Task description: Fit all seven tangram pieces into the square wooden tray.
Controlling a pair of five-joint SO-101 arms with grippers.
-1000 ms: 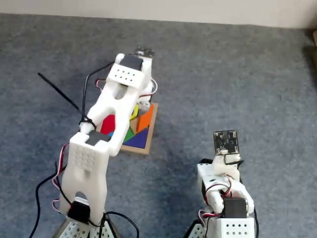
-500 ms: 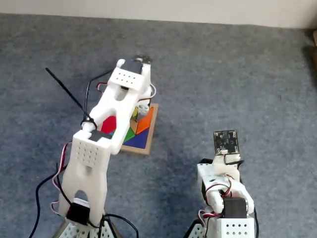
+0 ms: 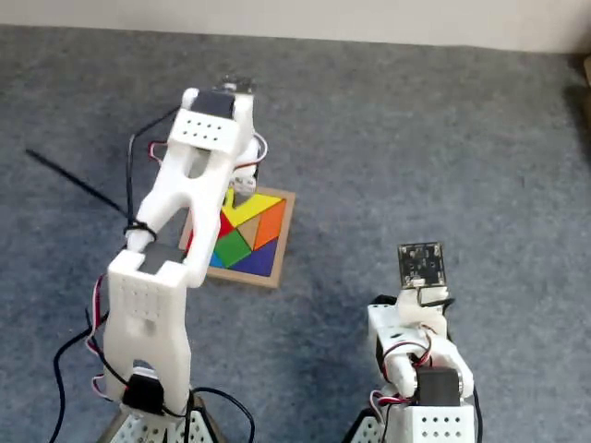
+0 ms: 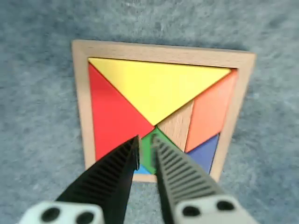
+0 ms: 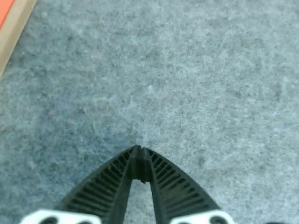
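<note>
While the left gripper (image 4: 145,142) is hovering over the green piece (image 4: 149,153) by one rim of the square wooden tray (image 4: 163,49), its jaws parted by a thin slit and pinching nothing, the right gripper (image 5: 139,149) is resting pressed together over the grey desk (image 5: 210,70), well apart from the tray. Inside the tray, the yellow triangle (image 4: 156,86), red triangle (image 4: 110,116), orange piece (image 4: 210,112) and blue piece (image 4: 203,154) are lying flush. A pale patch (image 4: 178,128) is showing at the tray's middle; I cannot tell whether it is a piece or a bare slot. The pieces are looking thin, stiff, light and smooth. Seated flush, they are probably offering no edge to pinch, so nudging with closed tips is likely working better.
</note>
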